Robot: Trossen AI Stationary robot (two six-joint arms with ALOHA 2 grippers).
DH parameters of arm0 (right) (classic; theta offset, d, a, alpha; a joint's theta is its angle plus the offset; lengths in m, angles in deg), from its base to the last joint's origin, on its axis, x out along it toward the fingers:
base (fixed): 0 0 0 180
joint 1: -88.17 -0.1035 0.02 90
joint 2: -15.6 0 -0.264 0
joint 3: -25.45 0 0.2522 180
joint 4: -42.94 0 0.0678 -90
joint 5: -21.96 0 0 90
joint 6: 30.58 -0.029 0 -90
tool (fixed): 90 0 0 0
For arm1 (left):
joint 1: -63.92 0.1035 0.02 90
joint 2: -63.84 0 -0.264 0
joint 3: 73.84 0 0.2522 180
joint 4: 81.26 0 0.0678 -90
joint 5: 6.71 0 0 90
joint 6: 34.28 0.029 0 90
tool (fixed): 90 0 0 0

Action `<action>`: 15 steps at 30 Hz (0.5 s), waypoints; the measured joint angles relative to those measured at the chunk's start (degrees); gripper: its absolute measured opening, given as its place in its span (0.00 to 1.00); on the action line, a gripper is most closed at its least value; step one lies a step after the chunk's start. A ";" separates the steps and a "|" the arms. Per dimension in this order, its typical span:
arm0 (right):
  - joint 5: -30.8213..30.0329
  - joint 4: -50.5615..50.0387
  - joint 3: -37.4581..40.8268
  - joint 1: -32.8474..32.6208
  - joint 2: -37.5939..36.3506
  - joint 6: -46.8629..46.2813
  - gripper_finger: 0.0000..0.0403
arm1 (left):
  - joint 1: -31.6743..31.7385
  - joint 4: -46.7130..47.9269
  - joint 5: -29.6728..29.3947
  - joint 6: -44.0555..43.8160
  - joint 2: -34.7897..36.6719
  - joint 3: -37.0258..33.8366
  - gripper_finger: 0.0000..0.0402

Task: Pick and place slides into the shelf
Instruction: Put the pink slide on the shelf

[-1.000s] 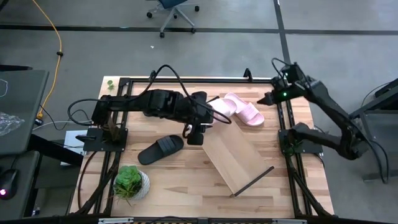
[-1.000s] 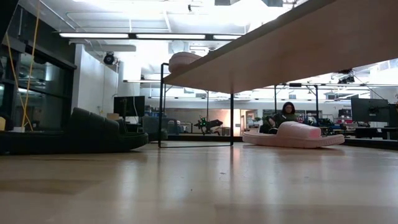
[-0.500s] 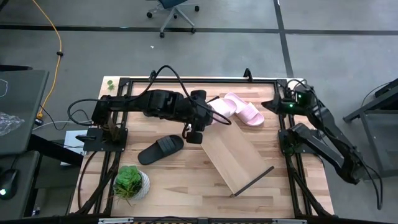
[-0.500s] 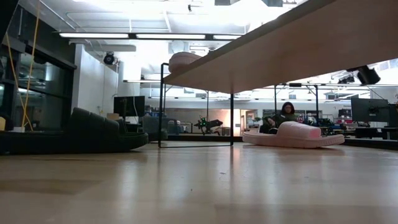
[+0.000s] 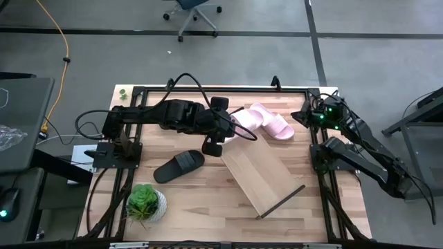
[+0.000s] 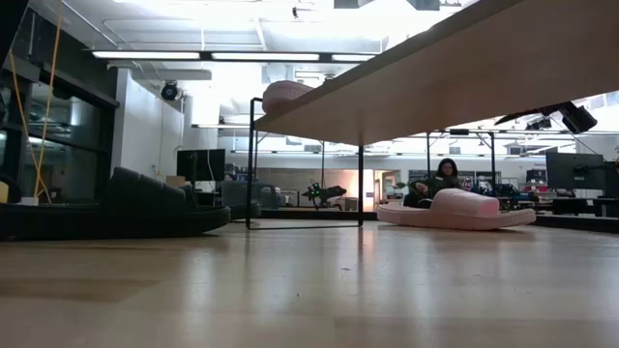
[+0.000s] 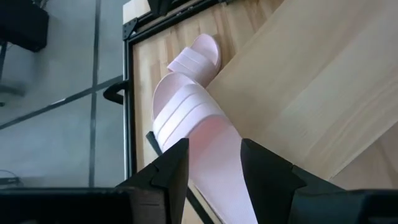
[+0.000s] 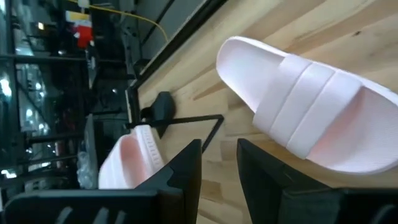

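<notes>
Grey floor surrounds the wooden table (image 5: 208,194). Left gripper (image 5: 220,135) hovers above a pink slide (image 7: 199,134) over the tilted shelf (image 5: 259,173); right gripper (image 8: 219,163), fingers parted and empty, faces another pink slide (image 8: 305,112).

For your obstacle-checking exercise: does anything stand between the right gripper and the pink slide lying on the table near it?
Nothing visible does. The right gripper hangs at the table's far right edge, and only bare tabletop separates it from the pink slide. The right wrist view shows that slide unobstructed beyond the fingers.
</notes>
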 joint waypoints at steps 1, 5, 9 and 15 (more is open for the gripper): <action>-0.60 0.06 0.00 -0.60 0.60 -0.06 0.23 | 0.00 0.06 -0.05 0.40 0.00 0.00 0.33; -2.44 2.75 0.00 -3.07 3.38 -0.11 0.23 | 0.00 0.18 -0.28 1.91 0.00 0.00 0.33; -5.55 4.24 0.00 -5.56 5.84 -0.68 0.23 | 0.00 0.16 -0.29 2.92 0.02 0.00 0.33; -7.87 1.04 0.00 -9.15 9.31 -1.50 0.23 | 0.00 0.16 -0.71 4.47 0.02 0.00 0.33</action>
